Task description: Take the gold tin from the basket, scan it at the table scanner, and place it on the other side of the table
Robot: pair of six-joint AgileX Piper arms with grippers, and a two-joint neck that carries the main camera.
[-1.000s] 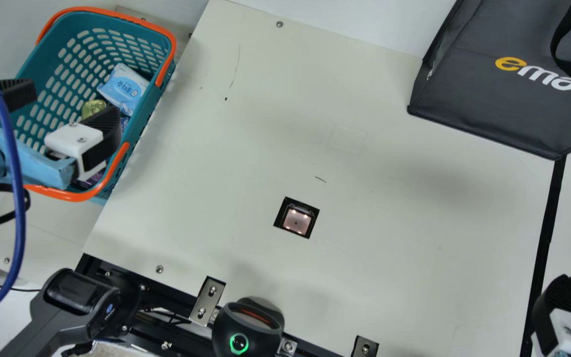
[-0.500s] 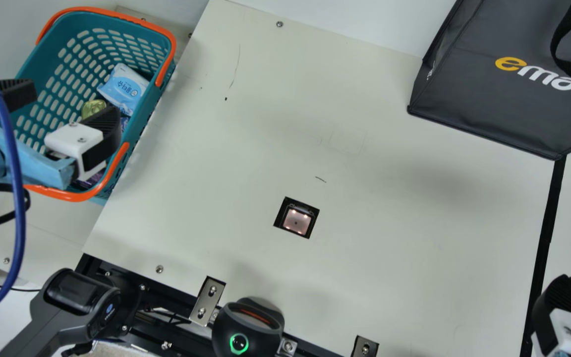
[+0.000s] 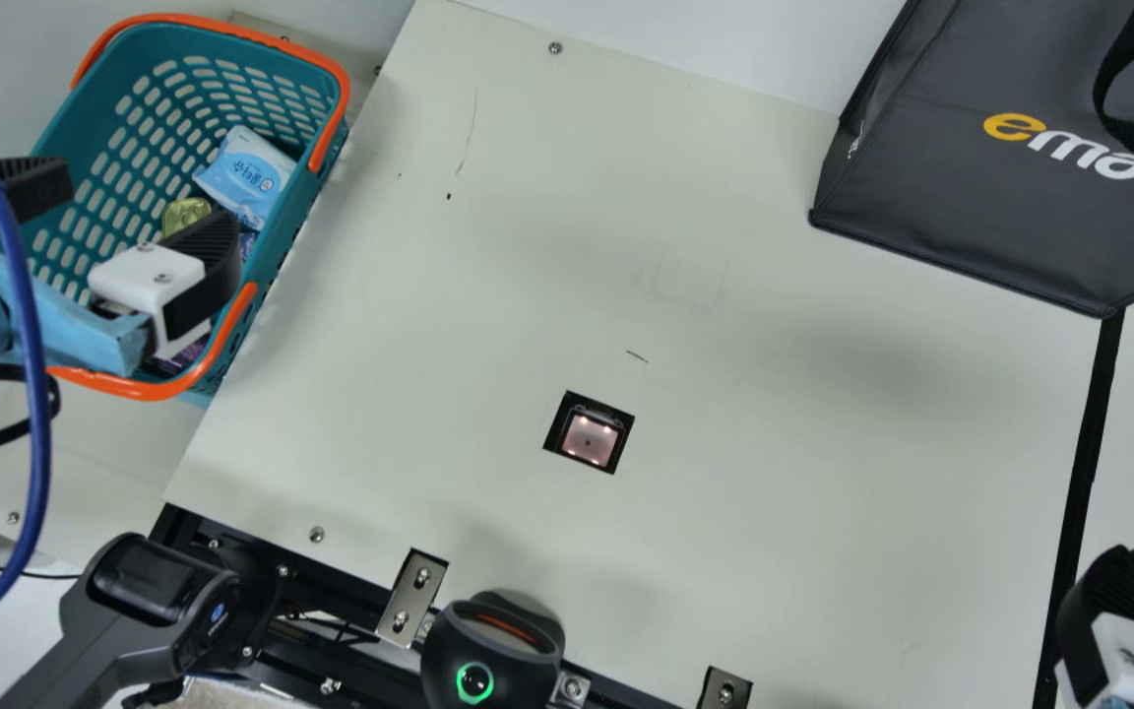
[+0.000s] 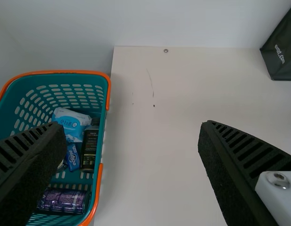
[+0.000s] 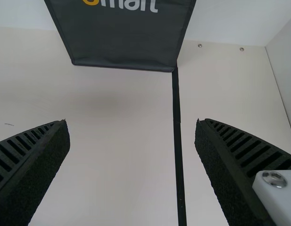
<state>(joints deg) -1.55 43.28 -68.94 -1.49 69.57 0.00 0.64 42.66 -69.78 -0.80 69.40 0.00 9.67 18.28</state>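
Observation:
In the main view my left gripper is above the teal basket, its two fingers wide apart. The gold tin lies inside the basket, partly hidden behind one finger. In the left wrist view the same gripper is open with nothing between its fingers, and one finger covers part of the basket. The table scanner is set into the tabletop. At the main view's lower right edge stands part of my right gripper; the right wrist view shows this gripper open and holding nothing.
A blue-white packet shares the basket with a dark bottle and a purple can. The black bag stands at the far right, above a black tape strip. A handheld scanner and a round scanner line the near edge.

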